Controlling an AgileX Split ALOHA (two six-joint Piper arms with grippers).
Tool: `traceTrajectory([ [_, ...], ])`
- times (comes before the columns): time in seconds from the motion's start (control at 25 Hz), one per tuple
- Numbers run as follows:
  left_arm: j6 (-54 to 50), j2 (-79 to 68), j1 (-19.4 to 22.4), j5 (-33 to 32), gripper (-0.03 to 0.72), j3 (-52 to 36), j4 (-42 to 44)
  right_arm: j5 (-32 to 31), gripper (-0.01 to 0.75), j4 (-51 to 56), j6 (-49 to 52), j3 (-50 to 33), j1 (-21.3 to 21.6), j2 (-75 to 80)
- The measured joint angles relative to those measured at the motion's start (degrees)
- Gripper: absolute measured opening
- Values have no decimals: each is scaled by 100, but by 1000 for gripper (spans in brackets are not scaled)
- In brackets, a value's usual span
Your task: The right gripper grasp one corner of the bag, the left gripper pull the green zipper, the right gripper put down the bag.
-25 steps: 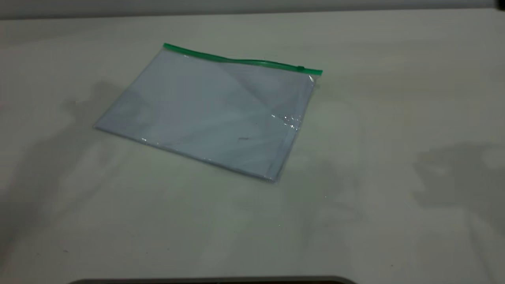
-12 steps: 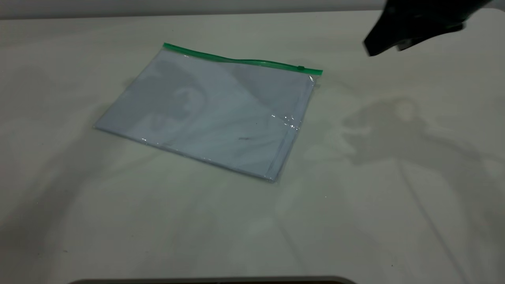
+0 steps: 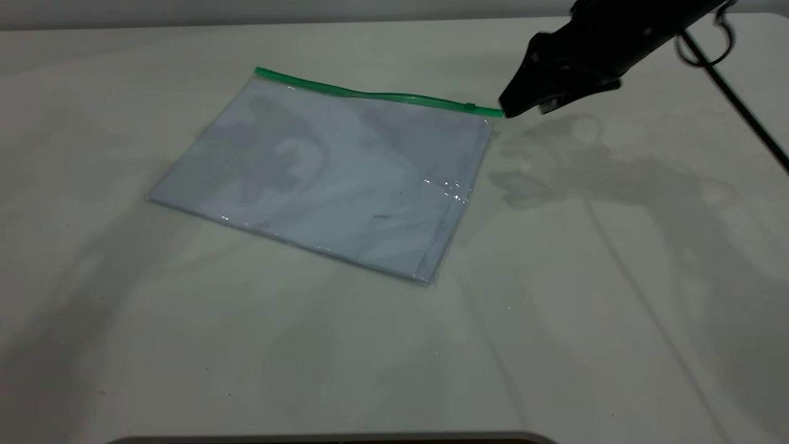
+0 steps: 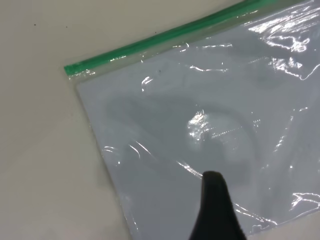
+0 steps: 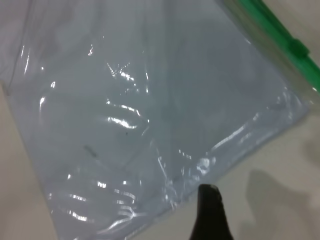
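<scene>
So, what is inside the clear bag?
The bag lies flat on the table, and only pale bluish-white shows through it, with a tiny dark speck. Whether that is a sheet inside cannot be told.

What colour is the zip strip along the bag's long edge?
Bright green zipper, clearest in the exterior view.

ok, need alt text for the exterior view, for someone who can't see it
A flat clear plastic bag lies on a pale table, its bright green zipper strip along the far edge. The right gripper, black with tapering jaws, reaches in from the upper right, its tip at the bag's green-tipped corner. The left gripper is not in this view.
</scene>
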State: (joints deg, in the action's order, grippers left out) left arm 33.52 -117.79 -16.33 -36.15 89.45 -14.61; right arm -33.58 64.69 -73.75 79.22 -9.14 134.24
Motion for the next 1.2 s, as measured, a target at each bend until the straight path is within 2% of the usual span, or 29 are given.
traceTrajectory([
  [0.24,184,0,0,11,590,0,0,-236,591,231,-5,729,0,744],
  [0.56,256,0,0,53,590,0,0,-320,591,556,-63,1306,28,1524],
  [0.72,263,0,0,58,590,0,0,-471,591,833,-283,1396,101,1620],
  [1.0,263,0,0,99,590,0,0,-1101,591,1771,-1147,1410,112,1755],
  [1.2,296,0,0,99,590,0,0,-1185,591,2182,-1450,1410,112,1883],
])
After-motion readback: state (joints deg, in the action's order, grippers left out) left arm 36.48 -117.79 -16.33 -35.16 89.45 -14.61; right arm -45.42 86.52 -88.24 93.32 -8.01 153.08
